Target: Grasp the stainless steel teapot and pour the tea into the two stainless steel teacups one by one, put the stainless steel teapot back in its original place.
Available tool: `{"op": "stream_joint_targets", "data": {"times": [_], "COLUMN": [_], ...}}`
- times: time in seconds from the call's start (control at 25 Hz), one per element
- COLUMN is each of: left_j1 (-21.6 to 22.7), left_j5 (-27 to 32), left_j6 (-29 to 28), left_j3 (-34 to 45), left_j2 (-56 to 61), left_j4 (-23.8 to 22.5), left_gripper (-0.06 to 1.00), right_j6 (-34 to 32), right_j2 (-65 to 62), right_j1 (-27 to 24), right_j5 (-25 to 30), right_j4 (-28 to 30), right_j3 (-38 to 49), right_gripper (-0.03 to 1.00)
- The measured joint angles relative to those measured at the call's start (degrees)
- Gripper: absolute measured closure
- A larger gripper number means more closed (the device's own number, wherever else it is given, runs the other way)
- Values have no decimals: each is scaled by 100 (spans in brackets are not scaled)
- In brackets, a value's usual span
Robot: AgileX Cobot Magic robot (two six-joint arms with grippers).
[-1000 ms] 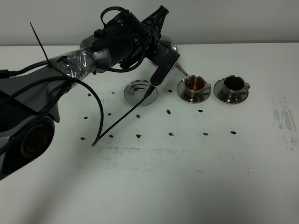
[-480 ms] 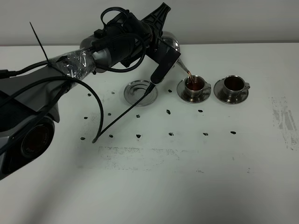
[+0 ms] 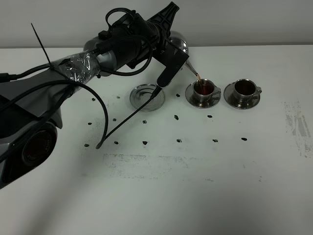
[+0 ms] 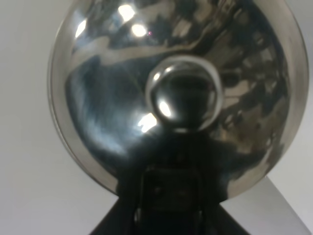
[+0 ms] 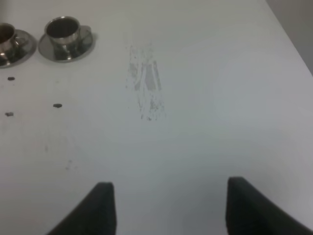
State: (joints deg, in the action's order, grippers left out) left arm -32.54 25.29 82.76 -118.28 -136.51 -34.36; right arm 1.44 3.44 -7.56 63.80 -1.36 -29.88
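Note:
My left gripper (image 3: pixel 170 58) is shut on the stainless steel teapot (image 3: pixel 179 46), which hangs tilted above the table. From its thin spout (image 3: pixel 190 66) a reddish stream of tea (image 3: pixel 197 77) falls into the nearer teacup (image 3: pixel 203 88). The other teacup (image 3: pixel 244 88), on its saucer to the right, holds dark tea too. The original place, a round steel dish (image 3: pixel 146 97), lies bare to the left of the cups. In the left wrist view the teapot's domed lid (image 4: pixel 107 98) and knob (image 4: pixel 183 95) fill the picture. My right gripper (image 5: pixel 171 208) hovers open over bare table, both teacups (image 5: pixel 63 29) far ahead of it.
Small dark marks (image 3: pixel 178 140) dot the white table in rows in front of the cups. A scuffed patch (image 3: pixel 296 122) lies at the right. A black cable (image 3: pixel 105 112) and a cable tie hang from the left arm over the table's left side.
The teapot has lifted slightly and keeps pouring into the nearer teacup, where the tea stands a little higher. Dish and right cup have not moved.

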Motion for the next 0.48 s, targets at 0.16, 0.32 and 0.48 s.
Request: {"op": "stream_joint_targets", "data": {"times": [0.16, 0.32, 0.48], "left_j1": [0, 0, 0], "left_j5": [-31, -31, -31], "left_j6": [0, 0, 0], "left_j3": [0, 0, 0], "left_j2": [0, 0, 0], "left_j4": [-36, -107, -127], "left_gripper": [77, 77, 77], "right_j6": [0, 0, 0], "right_j2": [0, 0, 0], "right_j1": [0, 0, 0], "right_j5": [0, 0, 0], "right_j4": [0, 0, 0], "right_j3": [0, 0, 0], "right_gripper": [48, 48, 48]}}
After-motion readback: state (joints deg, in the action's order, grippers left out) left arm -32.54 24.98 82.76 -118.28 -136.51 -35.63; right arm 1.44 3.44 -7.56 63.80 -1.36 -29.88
